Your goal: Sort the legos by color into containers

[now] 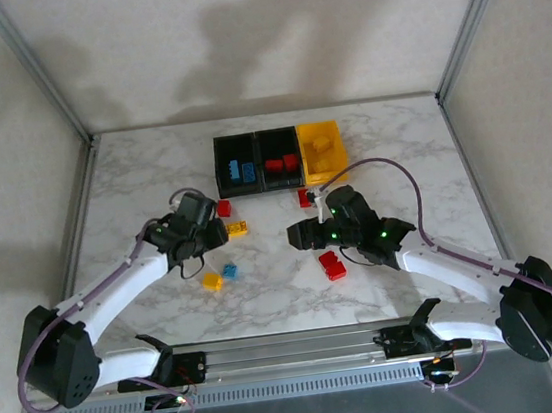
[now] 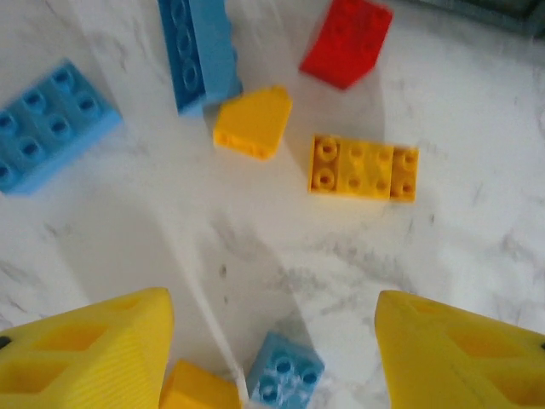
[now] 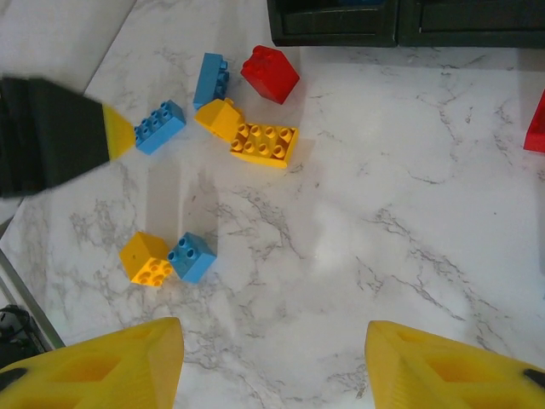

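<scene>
Three joined containers stand at the back: a black bin [image 1: 238, 164] with blue legos, a black bin [image 1: 278, 159] with red ones, and a yellow bin [image 1: 322, 150] with yellow ones. Loose legos lie on the marble. A red brick [image 2: 347, 41], two blue bricks [image 2: 200, 51] [image 2: 47, 128], a yellow slope piece [image 2: 253, 122] and a yellow flat brick [image 2: 364, 168] form one cluster. My left gripper [image 2: 272, 341] hangs open over a small blue brick [image 2: 285, 369] and a yellow one [image 2: 197, 390], gripping nothing. My right gripper [image 3: 272, 358] is open over bare marble.
Two red bricks [image 1: 332, 264] lie beside the right arm, and another red one [image 1: 305, 197] sits in front of the yellow bin. The left gripper's fingertip [image 3: 115, 136] hangs beside the cluster in the right wrist view. The table's left edge [image 3: 25, 290] is close.
</scene>
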{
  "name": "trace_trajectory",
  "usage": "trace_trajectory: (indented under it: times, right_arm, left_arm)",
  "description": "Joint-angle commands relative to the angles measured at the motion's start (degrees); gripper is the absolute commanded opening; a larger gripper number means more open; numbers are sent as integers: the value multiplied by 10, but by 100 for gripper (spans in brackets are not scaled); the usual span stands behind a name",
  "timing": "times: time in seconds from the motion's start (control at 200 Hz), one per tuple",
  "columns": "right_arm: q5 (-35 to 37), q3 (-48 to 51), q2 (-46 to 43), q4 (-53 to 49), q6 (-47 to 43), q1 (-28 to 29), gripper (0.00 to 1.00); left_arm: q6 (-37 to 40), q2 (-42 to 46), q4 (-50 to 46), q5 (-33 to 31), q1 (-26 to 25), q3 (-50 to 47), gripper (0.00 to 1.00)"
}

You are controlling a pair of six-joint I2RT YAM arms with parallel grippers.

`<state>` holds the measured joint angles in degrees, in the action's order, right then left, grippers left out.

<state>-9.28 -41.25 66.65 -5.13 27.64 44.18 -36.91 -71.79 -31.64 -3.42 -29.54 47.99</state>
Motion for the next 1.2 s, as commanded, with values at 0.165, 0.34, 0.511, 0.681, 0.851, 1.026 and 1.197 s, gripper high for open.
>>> trace_trajectory:
  times: [0.165, 0.34, 0.511, 0.681, 0.851, 1.026, 1.197]
  right_arm:
    - [-5, -16, 18, 20, -13, 7, 58]
    - [1, -1, -4, 16, -7, 8, 58]
    - [5, 0, -14, 8, -7, 8, 58]
    - [9, -1, -17, 5, -7, 8, 58]
    - [13, -1, -20, 2, -9, 8, 58]
    - [14, -1, -19, 2, -10, 8, 58]
    - [16, -1, -28, -3, -13, 7, 58]
  left_arm:
    - [7, -49, 29, 59, -70, -32, 70]
    - [16, -102, 24, 25, -83, -28, 72]
    - [24, -137, 38, 27, -89, -28, 72]
    - [23, -165, 44, 26, -103, -21, 63]
    - [20, -187, 37, 23, -115, -22, 48]
    - [18, -186, 31, 11, -120, -11, 30]
    - [25, -175, 11, -11, -119, 34, 24]
